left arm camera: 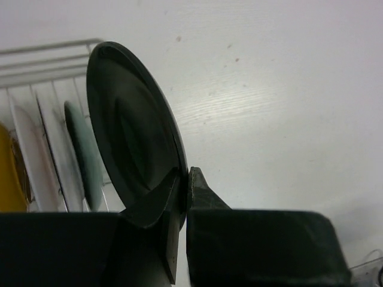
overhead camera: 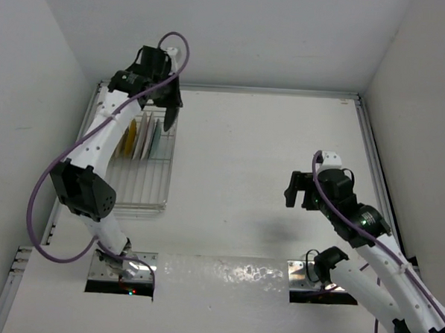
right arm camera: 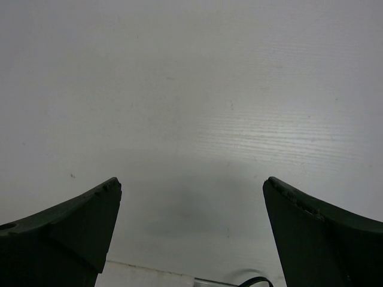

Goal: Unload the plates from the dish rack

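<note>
My left gripper [left arm camera: 187,179] is shut on the rim of a dark-looking plate [left arm camera: 125,119], which hangs in the air over the dish rack's right edge. In the top view this gripper [overhead camera: 169,108] hangs over the rack's far right corner, with the held plate [overhead camera: 170,125] below it. In the rack [overhead camera: 143,179] stand several more plates: a teal one [left arm camera: 84,155], white ones [left arm camera: 51,149] and yellow ones [left arm camera: 9,173]. My right gripper [overhead camera: 296,193] hovers open over bare table at the right, nothing between its fingers [right arm camera: 90,221].
The rack's near half holds only bare wire slots [overhead camera: 136,184]. A metal rail [overhead camera: 373,144] frames the table, with white walls close behind it. A glossy strip [overhead camera: 224,275] lies between the two arm bases. A purple cable [overhead camera: 44,224] loops off the left arm.
</note>
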### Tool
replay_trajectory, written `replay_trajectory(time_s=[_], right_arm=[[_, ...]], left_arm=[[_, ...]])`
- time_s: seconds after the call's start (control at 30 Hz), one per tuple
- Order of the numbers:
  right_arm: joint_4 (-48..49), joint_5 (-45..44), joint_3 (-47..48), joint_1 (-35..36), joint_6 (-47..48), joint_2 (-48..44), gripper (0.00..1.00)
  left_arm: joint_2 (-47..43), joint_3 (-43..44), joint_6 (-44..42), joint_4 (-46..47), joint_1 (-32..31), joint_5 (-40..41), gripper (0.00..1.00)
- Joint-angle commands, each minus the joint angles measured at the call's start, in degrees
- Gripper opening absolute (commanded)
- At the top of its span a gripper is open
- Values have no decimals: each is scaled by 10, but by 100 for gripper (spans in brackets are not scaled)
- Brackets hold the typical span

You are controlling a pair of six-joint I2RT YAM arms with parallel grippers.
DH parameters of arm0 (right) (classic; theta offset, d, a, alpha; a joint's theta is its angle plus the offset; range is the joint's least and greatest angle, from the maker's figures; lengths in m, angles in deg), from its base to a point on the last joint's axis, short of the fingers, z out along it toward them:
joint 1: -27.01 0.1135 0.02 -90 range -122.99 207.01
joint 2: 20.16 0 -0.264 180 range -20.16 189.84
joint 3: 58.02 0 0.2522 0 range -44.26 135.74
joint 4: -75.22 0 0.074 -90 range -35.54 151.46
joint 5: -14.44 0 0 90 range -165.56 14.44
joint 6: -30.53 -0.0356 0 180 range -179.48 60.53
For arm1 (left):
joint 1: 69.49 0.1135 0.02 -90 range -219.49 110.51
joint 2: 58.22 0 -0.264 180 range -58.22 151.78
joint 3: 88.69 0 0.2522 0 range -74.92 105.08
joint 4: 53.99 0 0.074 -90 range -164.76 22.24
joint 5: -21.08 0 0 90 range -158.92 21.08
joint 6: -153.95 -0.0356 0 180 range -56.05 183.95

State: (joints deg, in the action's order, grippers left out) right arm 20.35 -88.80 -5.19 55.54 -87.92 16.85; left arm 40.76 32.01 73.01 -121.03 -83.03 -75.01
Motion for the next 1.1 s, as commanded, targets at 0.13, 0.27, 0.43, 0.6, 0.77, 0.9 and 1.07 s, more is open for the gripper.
replay_trajectory(time_s=[0.13,0.27,0.43,0.6,0.77,0.9,1.07], right_arm=[[23,-115,114,-1,-78,44,99],[34,-153,164,-2,-98,54,99],[6,-194,198,-1,-123,32,99],[-23,-234,188,-1,-124,-42,99],[-62,-218,221,-1,-91,-61,99],[-93,-198,236,-2,-62,-59,99],[-101,-195,220,-1,-48,-70,99]], left_arm=[[-83,-22,-69,176,-198,221,0],[-129,-143,-141,279,-280,348,0],[-91,-189,-218,361,-333,503,0],[25,-159,-232,365,-333,512,0],[197,-46,-215,310,-333,500,0],[277,13,-205,288,-333,496,0],[332,34,-185,291,-333,478,0]])
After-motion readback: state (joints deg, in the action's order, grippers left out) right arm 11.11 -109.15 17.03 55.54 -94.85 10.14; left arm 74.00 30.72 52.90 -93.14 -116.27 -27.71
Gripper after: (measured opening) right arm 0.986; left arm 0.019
